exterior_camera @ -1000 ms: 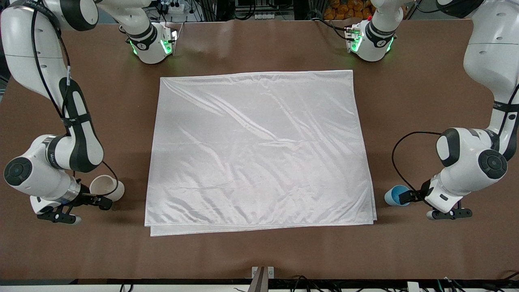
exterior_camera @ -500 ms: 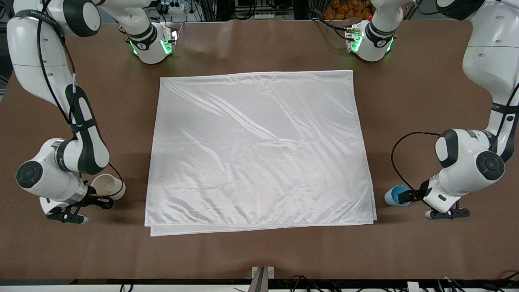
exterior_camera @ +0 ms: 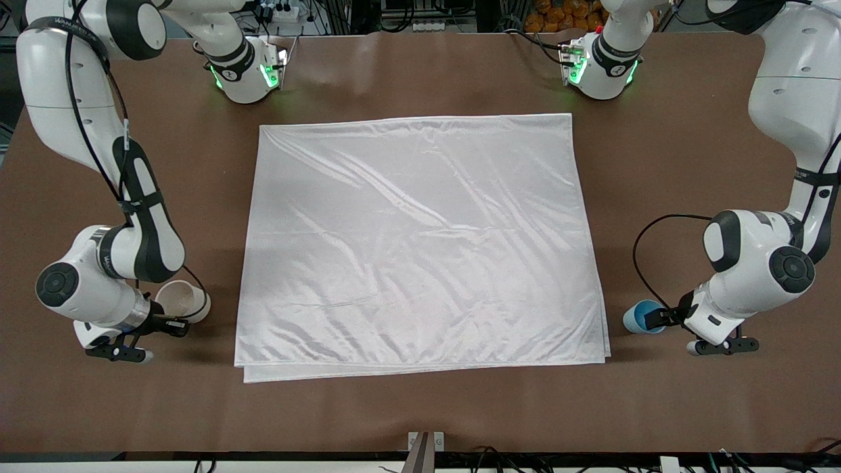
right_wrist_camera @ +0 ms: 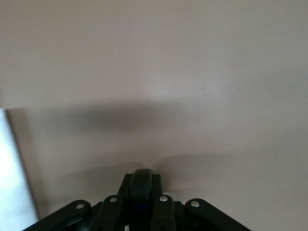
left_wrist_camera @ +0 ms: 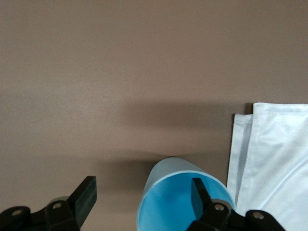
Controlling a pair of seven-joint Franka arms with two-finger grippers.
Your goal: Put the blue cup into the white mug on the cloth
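White satin, wrinkled and doubled at its edges, fills the middle of the brown table [exterior_camera: 420, 407]; this cloth [exterior_camera: 420, 243] carries nothing yet. At the right arm's end, the right gripper [exterior_camera: 172, 324] has just snapped together on the dark handle of the white mug [exterior_camera: 186, 301], and the whole arm has crept toward the cloth with the mug over the last second. That looks to me like the mug being secured and started on its way to the fabric, which has to happen before any nesting.

At the left arm's end, the left gripper [left_wrist_camera: 142, 199] has its fingers apart, one finger [left_wrist_camera: 199, 195] dipping inside the blue cup [exterior_camera: 640, 318] and the other well outside the wall. They have begun to narrow a little, though the wall is not pinched yet. The cup stands on bare table just beside the cloth's corner nearest the front camera.

From the right wrist view the mug's body is entirely hidden; only the black handle loop pinched in the linkage shows. Only part of the cup's rim shows in the left wrist view, so its base is out of sight.
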